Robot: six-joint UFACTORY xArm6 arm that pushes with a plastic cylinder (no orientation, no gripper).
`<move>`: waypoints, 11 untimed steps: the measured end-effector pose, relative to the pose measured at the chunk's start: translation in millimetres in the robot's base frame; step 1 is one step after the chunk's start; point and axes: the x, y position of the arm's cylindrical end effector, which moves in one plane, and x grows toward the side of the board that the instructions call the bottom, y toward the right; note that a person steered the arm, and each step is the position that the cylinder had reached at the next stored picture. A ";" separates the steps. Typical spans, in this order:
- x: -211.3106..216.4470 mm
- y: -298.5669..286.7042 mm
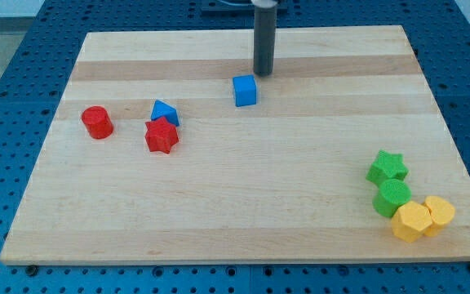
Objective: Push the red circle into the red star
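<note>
My tip (pixel 263 73) (a bare rod end, with no claw to open or close and nothing held) rests on the wooden board (pixel 243 212) just above the blue cube (pixel 245 91), well apart from the red circle (pixel 97 122) at the view's left. The red star (pixel 161 135) lies near the circle's right, touching the blue triangle (pixel 165 112) above it
</note>
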 end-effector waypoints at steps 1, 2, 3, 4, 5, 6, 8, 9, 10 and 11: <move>2.1 -39.5; 34.9 -118.2; 58.1 -197.1; 66.1 -262.4; 74.6 -321.9; 117.5 -330.2; 135.5 -305.1; 140.0 -254.7; 159.5 -212.2; 179.8 -169.0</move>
